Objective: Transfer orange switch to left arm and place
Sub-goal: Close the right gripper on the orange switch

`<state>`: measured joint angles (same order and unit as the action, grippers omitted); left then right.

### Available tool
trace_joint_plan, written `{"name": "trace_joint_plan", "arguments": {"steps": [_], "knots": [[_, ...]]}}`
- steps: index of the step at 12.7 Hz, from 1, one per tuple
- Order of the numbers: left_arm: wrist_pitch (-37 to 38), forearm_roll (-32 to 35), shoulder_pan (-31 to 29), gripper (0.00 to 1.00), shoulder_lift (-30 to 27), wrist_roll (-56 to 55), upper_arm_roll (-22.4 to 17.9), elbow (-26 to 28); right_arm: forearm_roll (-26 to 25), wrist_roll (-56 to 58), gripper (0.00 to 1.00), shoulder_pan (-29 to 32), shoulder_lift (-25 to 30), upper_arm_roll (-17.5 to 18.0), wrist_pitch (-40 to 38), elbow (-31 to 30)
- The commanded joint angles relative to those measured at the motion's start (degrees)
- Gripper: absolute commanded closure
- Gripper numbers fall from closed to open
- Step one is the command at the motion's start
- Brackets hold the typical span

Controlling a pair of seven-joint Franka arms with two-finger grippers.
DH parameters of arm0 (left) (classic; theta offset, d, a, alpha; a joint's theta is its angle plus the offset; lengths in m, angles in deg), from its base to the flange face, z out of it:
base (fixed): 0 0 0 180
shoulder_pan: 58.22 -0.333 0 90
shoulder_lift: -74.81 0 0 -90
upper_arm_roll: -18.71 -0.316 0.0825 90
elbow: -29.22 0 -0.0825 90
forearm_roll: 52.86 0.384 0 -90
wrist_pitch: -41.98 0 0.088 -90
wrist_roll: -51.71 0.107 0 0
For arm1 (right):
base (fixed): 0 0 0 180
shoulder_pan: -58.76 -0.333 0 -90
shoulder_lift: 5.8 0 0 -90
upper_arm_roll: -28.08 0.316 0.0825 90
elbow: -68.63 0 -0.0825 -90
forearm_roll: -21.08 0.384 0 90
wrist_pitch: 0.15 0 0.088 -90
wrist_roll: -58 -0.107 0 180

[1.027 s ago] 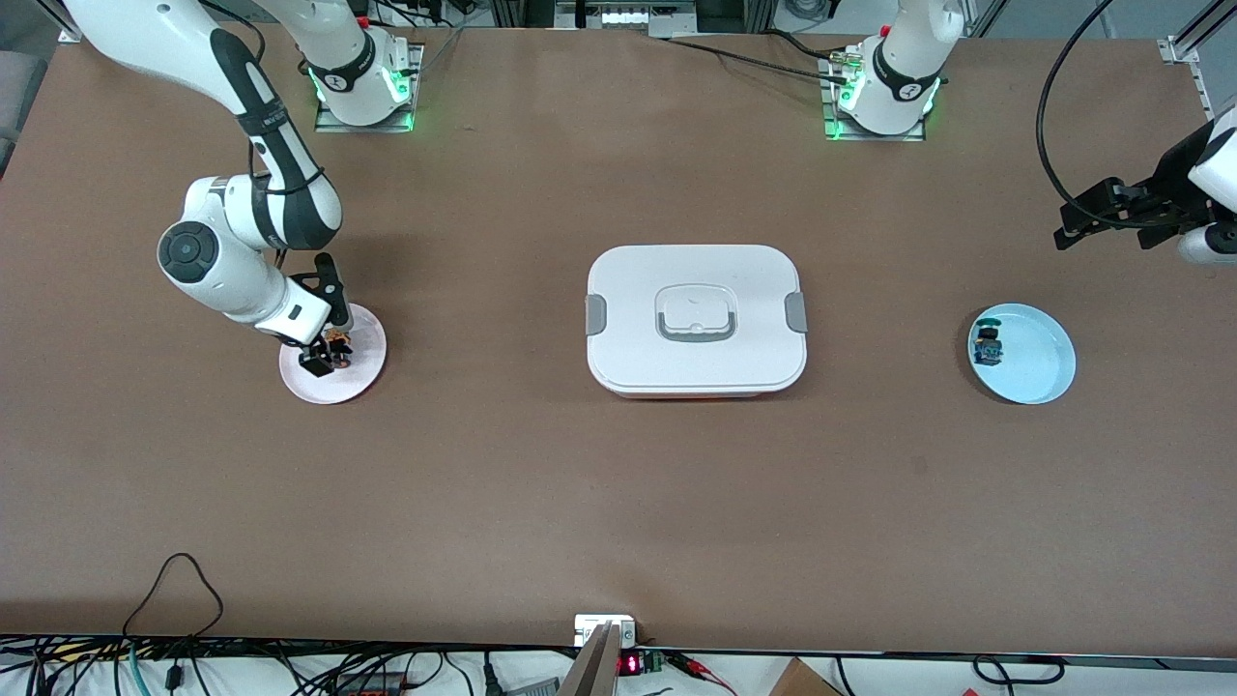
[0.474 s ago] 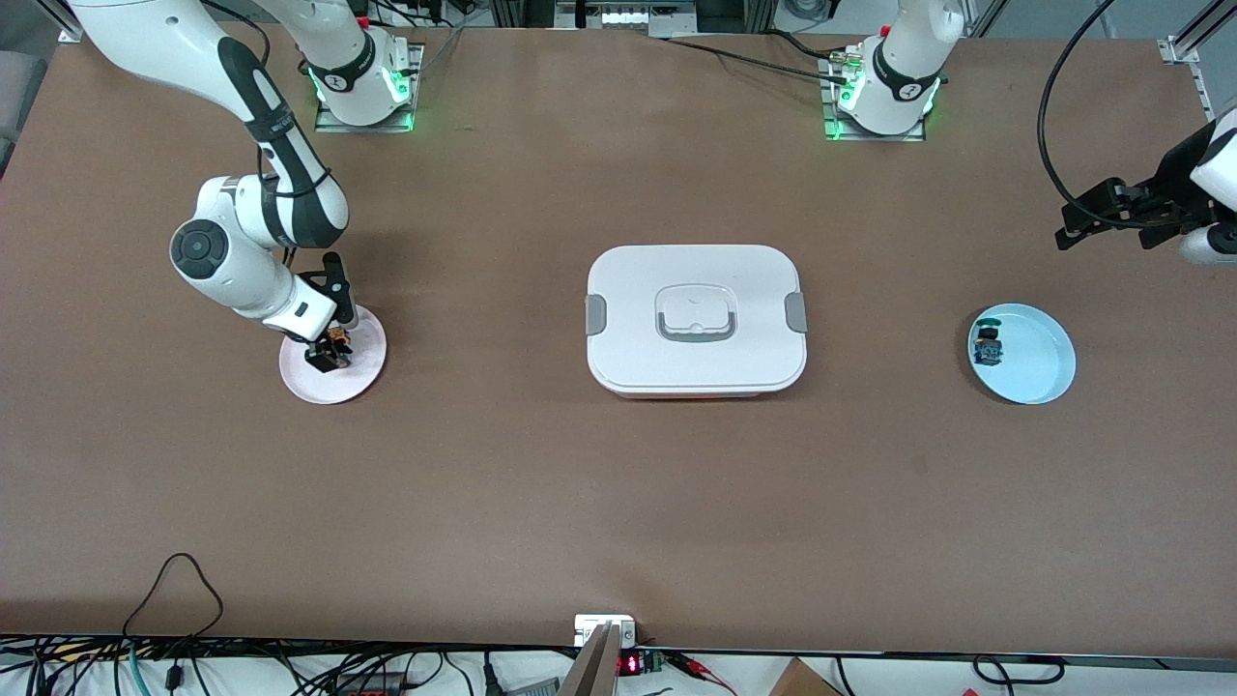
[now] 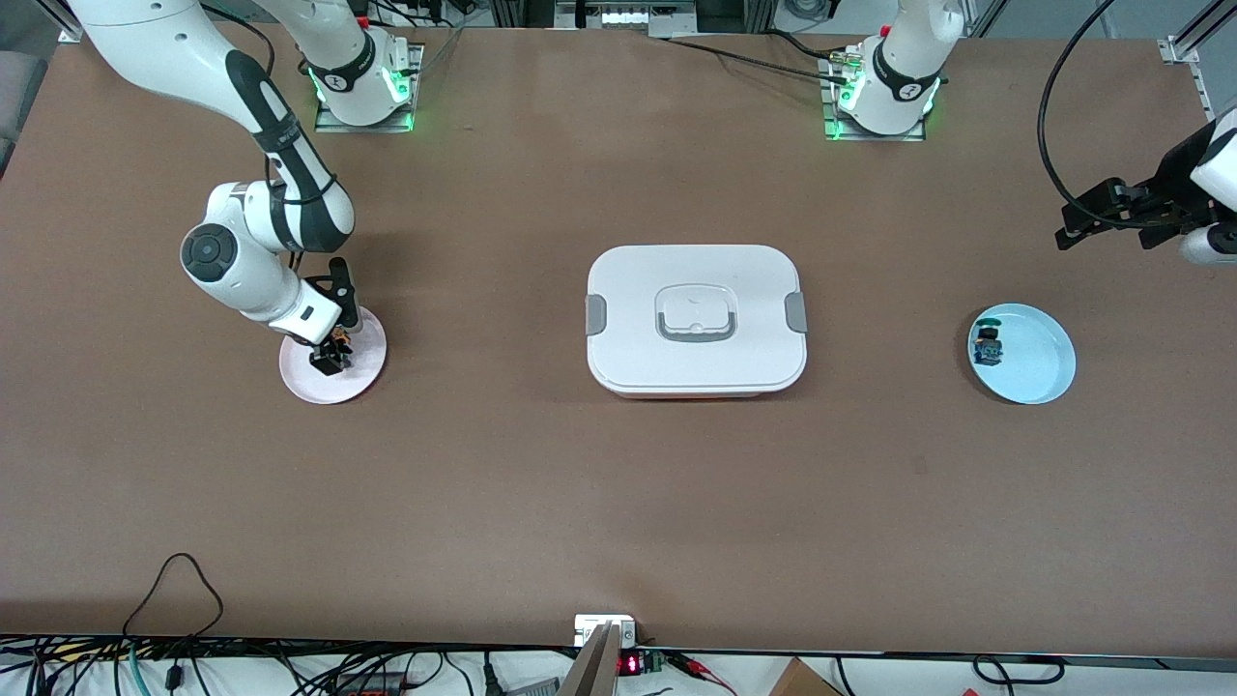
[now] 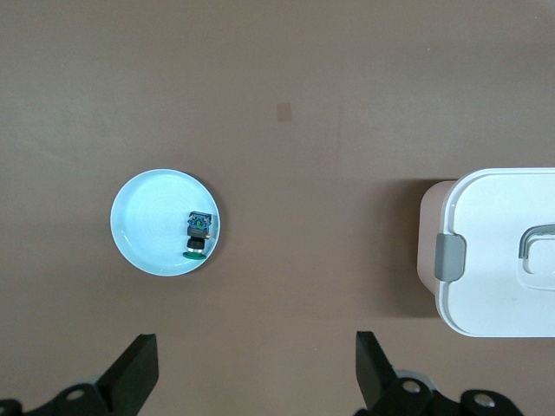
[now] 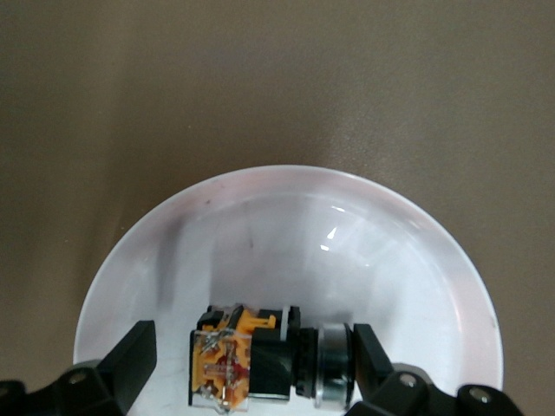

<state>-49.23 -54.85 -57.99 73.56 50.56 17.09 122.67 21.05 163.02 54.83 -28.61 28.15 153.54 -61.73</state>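
Observation:
The orange switch (image 3: 337,337) lies on its side on a pink plate (image 3: 365,365) toward the right arm's end of the table. My right gripper (image 3: 330,356) is down at the plate and open. In the right wrist view the switch (image 5: 260,360) lies between the fingers of the gripper (image 5: 253,340). One finger (image 5: 371,351) is at its silver end and the other stands apart from its orange end. The white box (image 3: 696,319) sits in the middle of the table. My left gripper (image 3: 1102,227) waits open in the air at the left arm's end of the table, with nothing between its fingers (image 4: 256,347).
A light blue plate (image 3: 1039,372) holds a small green-capped, blue-bodied switch (image 3: 987,345) toward the left arm's end. Both show in the left wrist view, the plate (image 4: 147,217) and the switch (image 4: 199,234), with the box's latch end (image 4: 499,260). Cables lie along the table's near edge.
My right arm has shifted a little toward the box and its gripper has settled lower around the orange switch. The left arm has not moved.

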Motion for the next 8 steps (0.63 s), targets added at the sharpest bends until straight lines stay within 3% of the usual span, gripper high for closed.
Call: {"name": "trace_joint_plan", "arguments": {"steps": [1, 2, 3, 5, 6, 8], "knots": [[0.86, 1.02, -0.06, 0.00, 0.55, -0.34, 0.13, -1.43, 1.53, 2.29, 0.00, 0.42, -0.74, 0.45, 3.97, -0.69], [0.86, 1.02, -0.06, 0.00, 0.55, -0.34, 0.04, -1.43, 1.53, 2.29, 0.00, 0.42, -0.91, 0.45, 4.41, -0.69], [0.86, 1.02, -0.06, 0.00, 0.55, -0.34, 0.13, -1.43, 1.44, 2.56, 0.12, 0.42, -1.00, 0.45, 4.59, -0.60], [0.95, 1.02, -0.06, 0.00, 0.55, -0.34, 0.04, -1.34, 1.70, 1.34, 0.73, -0.19, -0.65, 0.45, 4.94, -0.69], [0.95, 1.02, -0.06, 0.00, 0.55, -0.34, 0.04, -1.34, 1.79, -0.41, 0.86, -0.02, -0.65, 0.45, 4.94, -0.60], [0.95, 1.02, 0.03, 0.00, 0.55, -0.34, 0.13, -1.34, 1.79, -0.96, 1.00, -0.02, 0.05, 0.45, 4.42, -0.43]]}}
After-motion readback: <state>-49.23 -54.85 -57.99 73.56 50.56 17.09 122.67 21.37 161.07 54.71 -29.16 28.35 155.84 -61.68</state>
